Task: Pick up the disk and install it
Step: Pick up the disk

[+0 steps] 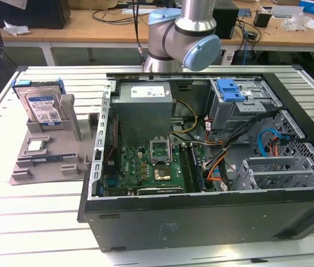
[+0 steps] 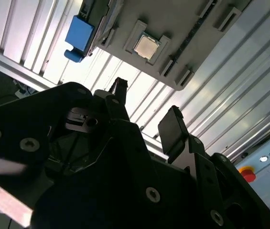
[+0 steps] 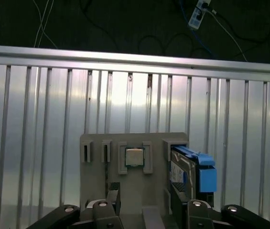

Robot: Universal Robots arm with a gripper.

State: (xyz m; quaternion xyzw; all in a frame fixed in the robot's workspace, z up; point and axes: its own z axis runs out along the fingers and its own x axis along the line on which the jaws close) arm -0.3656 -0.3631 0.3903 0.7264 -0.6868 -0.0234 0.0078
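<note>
Disk (image 1: 41,107) stands on edge in a slot of the grey fixture (image 1: 45,164), which lies on the slatted table (image 1: 29,222) at the exterior view's left of the open computer case (image 1: 201,222), apart from it. The exterior view takes in the case interior: motherboard (image 1: 145,164), the blue latch (image 1: 232,89) on the drive cage, and the arm (image 1: 182,33) behind the case. Both wrist views face the fixture and show the disk's blue carrier beside the small square chip (image 3: 134,156), which sits in its own recess. Gripper (image 2: 146,112): fingers (image 2: 173,131) are spread apart with nothing between them; they touch nothing and hang clear of the disk
</note>
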